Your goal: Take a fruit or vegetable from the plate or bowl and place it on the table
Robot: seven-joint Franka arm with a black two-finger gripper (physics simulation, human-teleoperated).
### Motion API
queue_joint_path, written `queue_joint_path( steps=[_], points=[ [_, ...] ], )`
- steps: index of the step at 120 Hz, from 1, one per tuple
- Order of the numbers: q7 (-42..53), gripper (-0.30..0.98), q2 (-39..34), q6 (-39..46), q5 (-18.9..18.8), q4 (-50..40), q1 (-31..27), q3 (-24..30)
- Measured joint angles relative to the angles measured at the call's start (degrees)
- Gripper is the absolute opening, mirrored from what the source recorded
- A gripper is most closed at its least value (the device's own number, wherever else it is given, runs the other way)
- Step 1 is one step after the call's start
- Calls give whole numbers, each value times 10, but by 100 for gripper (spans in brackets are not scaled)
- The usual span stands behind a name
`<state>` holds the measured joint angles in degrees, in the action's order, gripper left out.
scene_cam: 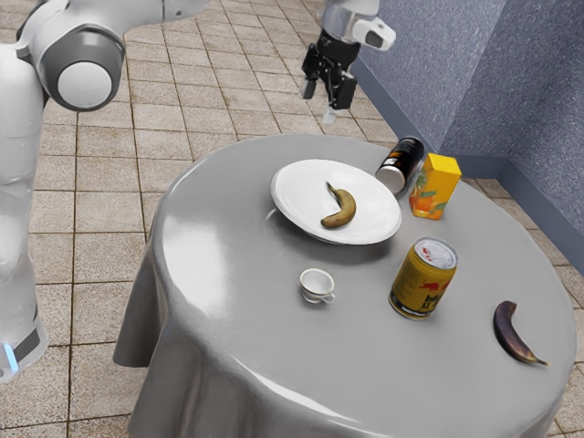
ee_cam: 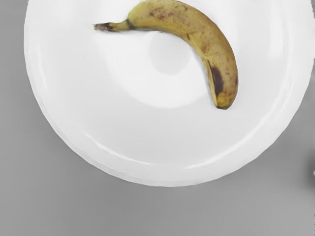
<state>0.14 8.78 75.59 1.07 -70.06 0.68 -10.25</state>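
Observation:
My gripper (scene_cam: 326,98) is high above the table, over the plate's far side in the exterior view, with its black fingers apart and nothing between them. A white plate (scene_cam: 297,201) holds a yellow-brown banana (scene_cam: 342,210), which lies curved on its surface. From the wrist view, the banana (ee_cam: 197,30) with brown spots rests on the plate (ee_cam: 147,137), below my hand and not touched by it. A second, dark purple-brown banana (scene_cam: 511,333) lies directly on the grey table (scene_cam: 365,365), near the edge at the exterior view's right.
Beside the plate are a black can (scene_cam: 401,164) lying on its side and a yellow juice carton (scene_cam: 435,187). A gold can (scene_cam: 423,279) stands nearer the table's middle, and a small white cup (scene_cam: 317,285) sits on the exterior view's near side of the plate.

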Motion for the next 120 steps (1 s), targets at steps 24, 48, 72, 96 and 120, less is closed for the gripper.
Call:
queue_joint_path(
  steps=[24,48,72,96,120],
  points=[
    [25,69,1,34,2,1,1,3],
    [34,69,-25,43,13,79,-2,7],
    [-83,69,-18,33,15,83,7,36],
    [-223,69,20,21,-9,62,1,35],
    [-367,69,77,20,-2,82,-2,33]
  ],
)
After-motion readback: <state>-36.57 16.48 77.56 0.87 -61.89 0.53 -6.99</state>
